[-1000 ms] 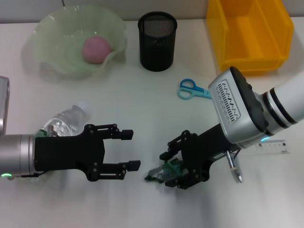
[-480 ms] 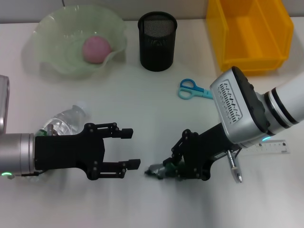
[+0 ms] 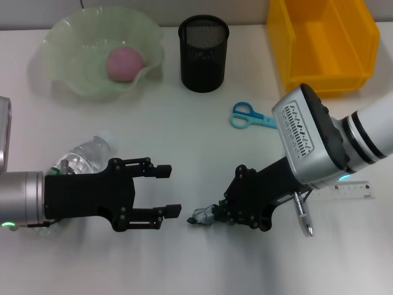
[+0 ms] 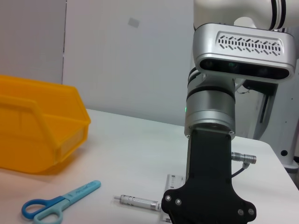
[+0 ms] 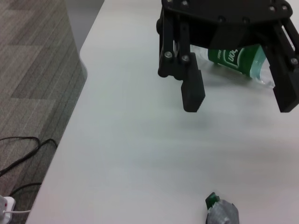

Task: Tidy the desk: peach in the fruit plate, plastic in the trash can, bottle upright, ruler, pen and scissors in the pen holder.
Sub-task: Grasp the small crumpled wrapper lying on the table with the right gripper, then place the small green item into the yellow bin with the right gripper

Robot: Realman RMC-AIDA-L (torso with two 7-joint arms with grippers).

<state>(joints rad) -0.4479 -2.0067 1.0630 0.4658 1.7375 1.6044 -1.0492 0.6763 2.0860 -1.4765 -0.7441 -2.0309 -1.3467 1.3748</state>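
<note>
Currently the right hand (image 3: 216,215) is clenched on the plastic (image 3: 202,216) by its edge only, so it may slip free before reaching the trash can (image 3: 322,43), while the left hand (image 3: 164,192) rests released.

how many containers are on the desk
3. The fruit plate sits at the far left with the peach inside, the pen holder stands beside it mid-desk, and the trash can is far right.

Left gripper (image 3: 173,190) fingers (image 3: 163,171) spread wide
</note>
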